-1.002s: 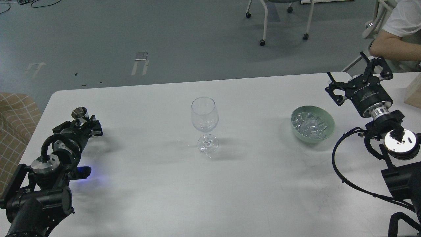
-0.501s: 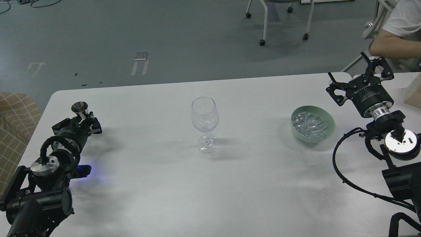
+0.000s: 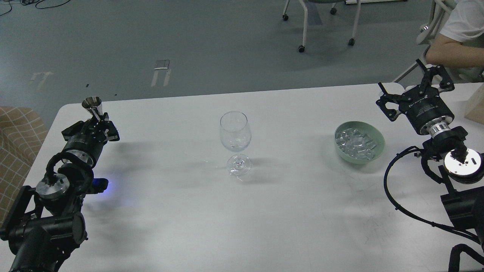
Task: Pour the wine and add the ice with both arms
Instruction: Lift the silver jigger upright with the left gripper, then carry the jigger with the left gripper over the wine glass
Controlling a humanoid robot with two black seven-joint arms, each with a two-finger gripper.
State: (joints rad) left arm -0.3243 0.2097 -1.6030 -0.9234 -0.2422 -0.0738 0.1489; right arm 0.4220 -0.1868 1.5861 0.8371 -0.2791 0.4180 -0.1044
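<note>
My left gripper (image 3: 98, 121) is shut on the stem of a small metal measuring cup (image 3: 92, 103), held upright above the table's far left corner. The wine does not show; I cannot see inside the cup. A clear wine glass (image 3: 235, 132) stands upright mid-table, well to the right of that gripper. The ice (image 3: 355, 143), a heap of clear cubes, lies in a green bowl (image 3: 379, 140) at the right. Behind and to the right of the bowl hovers my right gripper (image 3: 406, 81), open and holding nothing.
The white table (image 3: 264, 211) ends at its far edge just behind both grippers. A wooden box (image 3: 477, 107) sits at the right edge. A person's arm (image 3: 450, 56) is beyond the right corner. A checkered seat (image 3: 19, 143) stands at the left.
My left gripper has risen with the metal cup, which now sits higher and farther back. The right gripper has barely shifted. Glass and bowl are unmoved.
</note>
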